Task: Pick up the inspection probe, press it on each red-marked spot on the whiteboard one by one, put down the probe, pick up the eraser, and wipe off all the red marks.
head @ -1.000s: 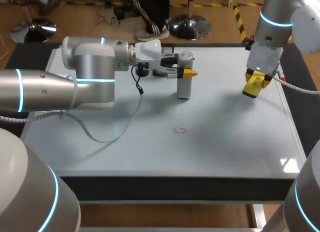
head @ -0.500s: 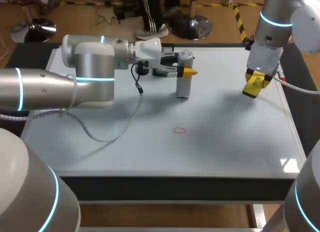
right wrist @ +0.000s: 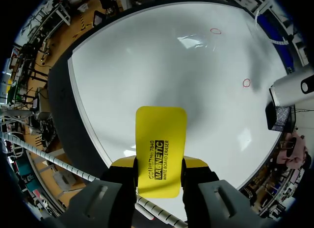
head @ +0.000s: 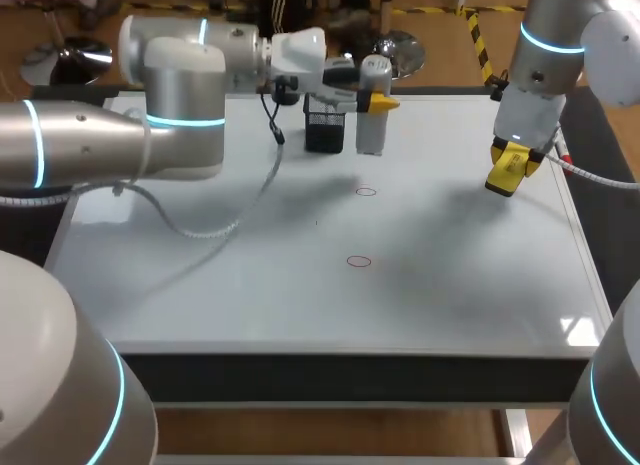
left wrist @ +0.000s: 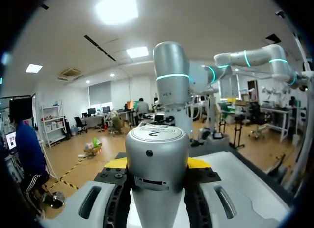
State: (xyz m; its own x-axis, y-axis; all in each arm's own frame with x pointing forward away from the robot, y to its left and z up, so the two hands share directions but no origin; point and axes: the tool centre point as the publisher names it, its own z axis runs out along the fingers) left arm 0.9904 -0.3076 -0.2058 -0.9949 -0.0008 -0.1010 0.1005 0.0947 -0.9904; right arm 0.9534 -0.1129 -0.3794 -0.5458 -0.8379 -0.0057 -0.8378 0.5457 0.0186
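Whiteboard (head: 450, 305): big white sheet covering pretty much the whole tabletop.
Left arm (head: 120, 145): comes in from the left and stretches across to the far edge of the board.
Right arm (head: 545, 55): drops in at the far right corner, with its wrist over the board's right side.
Left gripper (head: 372, 93): clamped on the inspection probe, a yellow tip on each side of it.
Right gripper (right wrist: 159, 166): pinching the eraser between both fingers.
Inspection probe (head: 372, 130): silver-grey cylinder, upright, near the far edge, looks lifted off the board.
Mesh holder (head: 324, 123): small black basket just beside the probe.
Eraser (right wrist: 161, 135): flat and yellow, sticking out past the fingertips, well apart from the marks.
Red marks: two small circles mid-board, a farther one (head: 366, 192) and a nearer one (head: 359, 261), nothing touching either.
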